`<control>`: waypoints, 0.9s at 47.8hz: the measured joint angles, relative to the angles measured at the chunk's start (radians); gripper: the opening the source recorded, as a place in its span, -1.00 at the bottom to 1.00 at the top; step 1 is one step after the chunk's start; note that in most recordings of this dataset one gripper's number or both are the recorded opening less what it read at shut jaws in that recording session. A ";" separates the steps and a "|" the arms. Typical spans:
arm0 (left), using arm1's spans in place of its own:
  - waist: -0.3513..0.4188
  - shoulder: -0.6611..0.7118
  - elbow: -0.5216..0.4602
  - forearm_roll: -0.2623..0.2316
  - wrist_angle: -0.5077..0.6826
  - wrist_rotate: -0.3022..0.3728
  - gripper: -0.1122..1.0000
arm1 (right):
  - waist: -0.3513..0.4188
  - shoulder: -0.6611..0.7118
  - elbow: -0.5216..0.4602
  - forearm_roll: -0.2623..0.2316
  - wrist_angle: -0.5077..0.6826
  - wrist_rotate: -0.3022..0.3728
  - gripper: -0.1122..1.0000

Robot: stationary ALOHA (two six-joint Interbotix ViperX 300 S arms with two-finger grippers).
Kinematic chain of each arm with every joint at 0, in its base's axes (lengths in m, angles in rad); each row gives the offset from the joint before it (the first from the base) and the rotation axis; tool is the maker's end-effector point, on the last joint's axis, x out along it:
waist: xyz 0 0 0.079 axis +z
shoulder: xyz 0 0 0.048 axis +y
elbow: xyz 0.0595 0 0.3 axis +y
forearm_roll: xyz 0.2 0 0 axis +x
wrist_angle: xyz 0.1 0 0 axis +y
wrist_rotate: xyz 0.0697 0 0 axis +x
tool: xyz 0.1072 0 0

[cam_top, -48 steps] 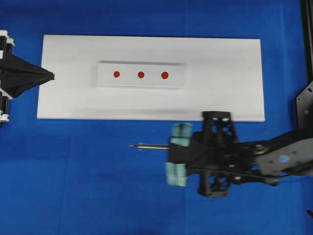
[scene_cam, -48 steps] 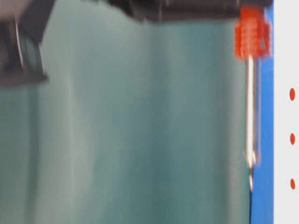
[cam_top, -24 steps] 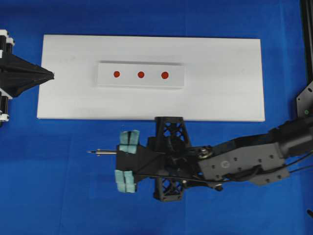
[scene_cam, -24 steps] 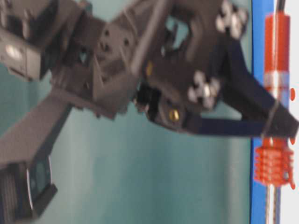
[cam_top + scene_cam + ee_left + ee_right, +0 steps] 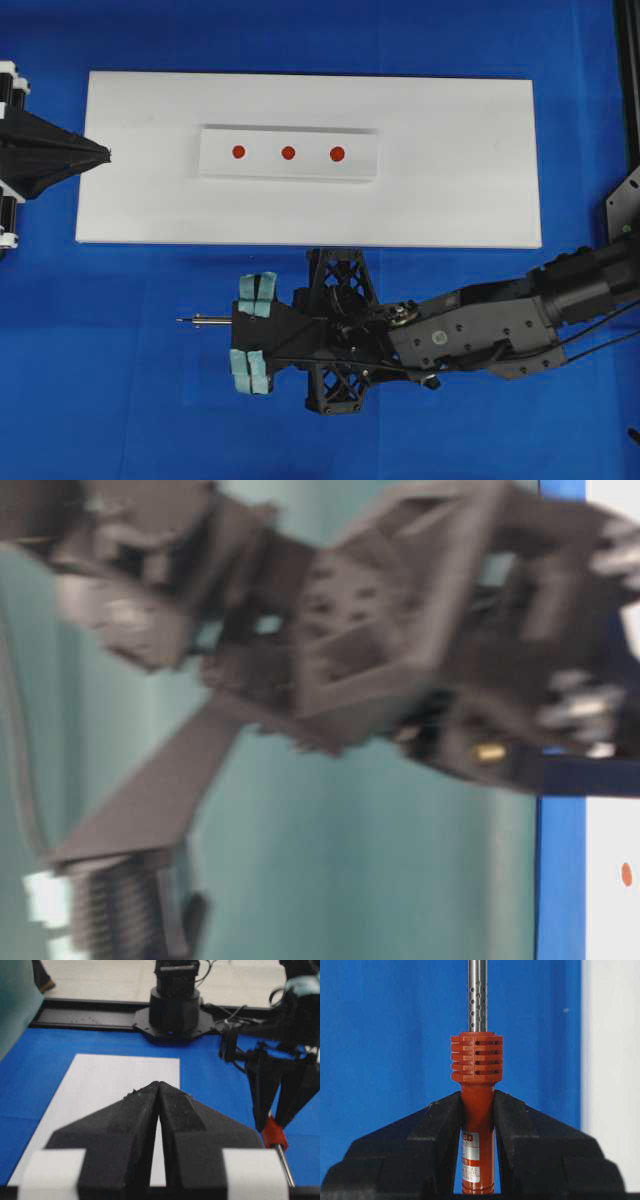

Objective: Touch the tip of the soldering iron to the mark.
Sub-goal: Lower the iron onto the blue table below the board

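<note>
The soldering iron (image 5: 477, 1110) is pinched by the right gripper (image 5: 252, 334) over blue cloth, well short of the mark (image 5: 288, 153); a wrong dot could be touched. The left gripper (image 5: 159, 1091) is pressed shut.

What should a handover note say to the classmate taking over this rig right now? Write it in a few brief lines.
Right end effector: shut on the soldering iron, over the blue mat, tip pointing toward the left of the overhead view.
Left end effector: shut, empty, at the white board's left edge.
The mark: centre dot on the white block, untouched.
Done: iron grasped.
Left: bring the tip to the mark.
</note>
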 measured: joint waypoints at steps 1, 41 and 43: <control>0.000 0.000 0.000 0.000 0.000 0.000 -0.80 | -0.002 0.002 0.009 0.002 -0.017 0.006 -0.68; 0.000 0.000 0.000 0.000 0.000 0.000 -0.80 | -0.014 0.153 0.094 0.006 -0.331 0.075 -0.68; 0.000 0.000 0.000 0.000 0.000 -0.002 -0.80 | -0.012 0.153 0.095 0.008 -0.339 0.075 -0.68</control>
